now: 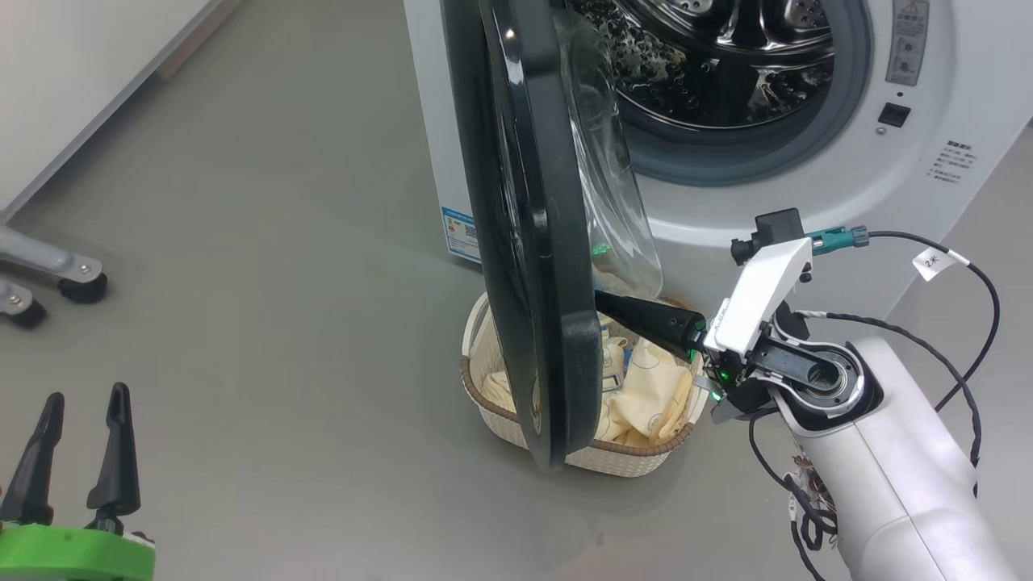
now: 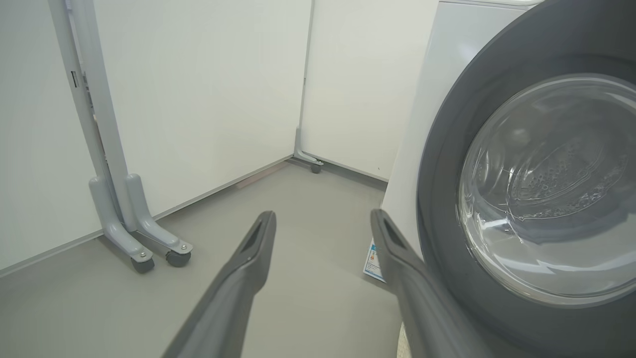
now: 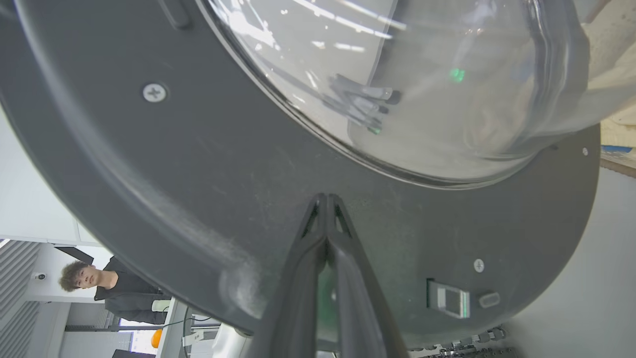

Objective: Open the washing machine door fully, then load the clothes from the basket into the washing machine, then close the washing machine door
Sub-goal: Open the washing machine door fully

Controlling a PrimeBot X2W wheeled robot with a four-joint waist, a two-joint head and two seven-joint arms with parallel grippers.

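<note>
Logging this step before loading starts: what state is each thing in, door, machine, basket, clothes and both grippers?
washing machine door: open, swung out over the basket.
washing machine: drum exposed, nothing seen inside.
basket: on floor, holding clothes.
clothes: heaped in basket.
left gripper: open, empty.
right gripper: shut, tips at door's inner rim.

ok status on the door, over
Left gripper open, empty. Right gripper shut, tips at washing machine door inner rim. Door part open, over basket of clothes.
</note>
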